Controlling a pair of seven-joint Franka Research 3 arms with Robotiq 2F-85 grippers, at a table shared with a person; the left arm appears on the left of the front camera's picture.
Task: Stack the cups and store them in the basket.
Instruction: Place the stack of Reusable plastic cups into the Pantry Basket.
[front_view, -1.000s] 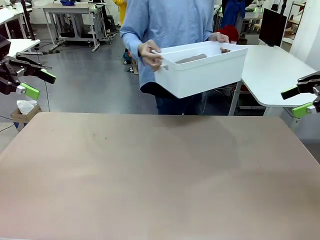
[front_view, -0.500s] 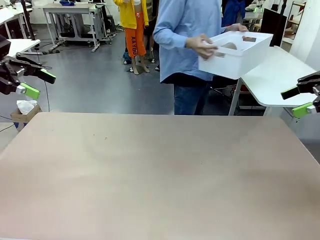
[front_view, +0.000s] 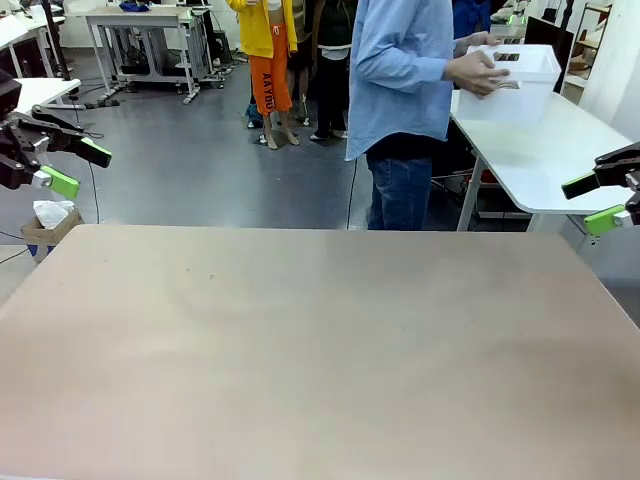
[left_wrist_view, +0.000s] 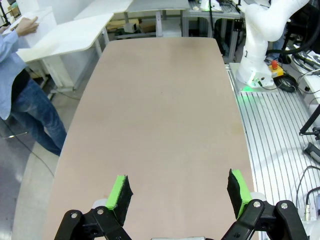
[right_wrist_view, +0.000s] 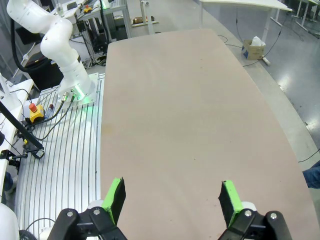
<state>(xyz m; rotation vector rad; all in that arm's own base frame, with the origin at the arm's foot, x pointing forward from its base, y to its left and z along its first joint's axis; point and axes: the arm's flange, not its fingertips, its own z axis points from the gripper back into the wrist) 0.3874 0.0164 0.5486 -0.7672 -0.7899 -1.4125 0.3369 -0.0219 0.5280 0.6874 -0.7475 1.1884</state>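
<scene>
- The table (front_view: 320, 350) is a flat, dull pinkish-tan with no pattern.
- The basket (front_view: 515, 80) is plain white, and so is the desk (front_view: 540, 150) under it.
- The person (front_view: 405, 80) wears a light blue shirt over dark blue jeans.
- The left gripper (left_wrist_view: 177, 192) is black with bright green pads.
- The right gripper (right_wrist_view: 172, 200) has the same black and green.
- The far arm's base (right_wrist_view: 65, 55) is white with a green glow at its foot.
- The floor (front_view: 200, 150) is glossy grey.

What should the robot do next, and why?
Probably just wait with both arms held back. The person holds the basket over a white side table, away from the brown table. The left gripper and right gripper are open.
</scene>
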